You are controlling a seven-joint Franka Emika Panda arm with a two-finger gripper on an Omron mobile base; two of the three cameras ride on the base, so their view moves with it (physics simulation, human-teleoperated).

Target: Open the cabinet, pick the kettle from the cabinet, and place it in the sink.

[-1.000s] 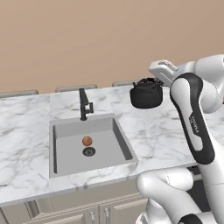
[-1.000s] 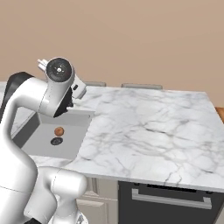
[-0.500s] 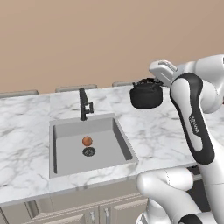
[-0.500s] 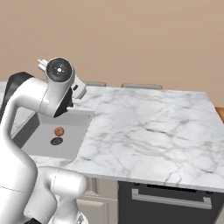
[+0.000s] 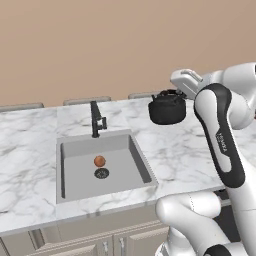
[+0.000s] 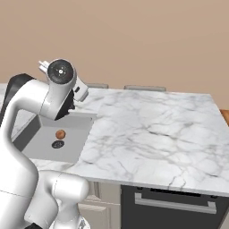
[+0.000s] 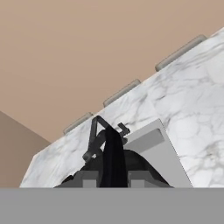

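Note:
The black kettle hangs in the air above the marble counter, just right of the sink and level with its back edge. My gripper is shut on the kettle's arched handle from above. In the hand view the handle runs up between my fingertips, with the kettle's round body below, and the gripper is closed around it. Beyond it lie the grey sink basin and the black faucet. The cabinet is below the counter.
A small orange ball lies in the sink by the drain; the right base view shows the ball as well. The faucet stands at the basin's back edge. Marble counter stretches right, with a dark appliance front below.

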